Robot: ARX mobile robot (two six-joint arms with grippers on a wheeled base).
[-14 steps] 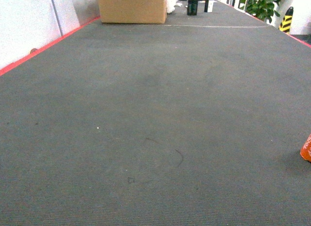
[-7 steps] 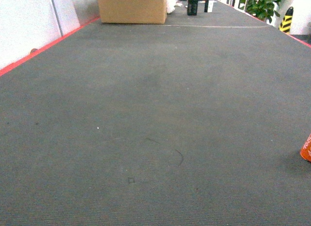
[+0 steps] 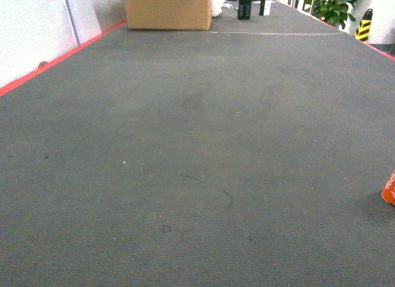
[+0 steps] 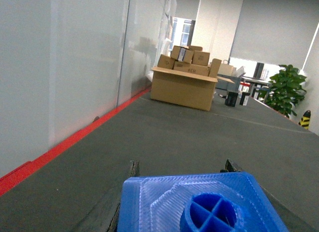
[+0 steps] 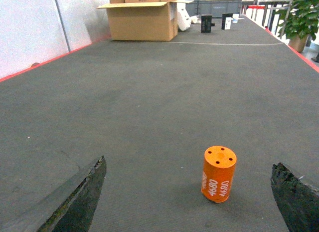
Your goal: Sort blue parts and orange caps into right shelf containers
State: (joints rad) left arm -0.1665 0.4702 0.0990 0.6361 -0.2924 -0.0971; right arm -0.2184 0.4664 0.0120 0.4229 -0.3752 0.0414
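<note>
Over the past second the head view barely shifts; the orange cap [image 3: 389, 189] stays upright on the grey carpet [image 3: 197, 145] at the right edge. The right gripper [image 5: 192, 192] hangs wide open before it, not touching. The left gripper [image 4: 179, 167] holds a blue part [image 4: 199, 204]. Cardboard boxes are visible.

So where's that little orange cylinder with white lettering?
The orange cap stands upright on the grey carpet, ahead between the open right gripper's fingers; in the head view, at the right edge.

Orange cap [image 5: 219, 174] upright on carpet; blue part [image 4: 199, 204] in fingers
</note>
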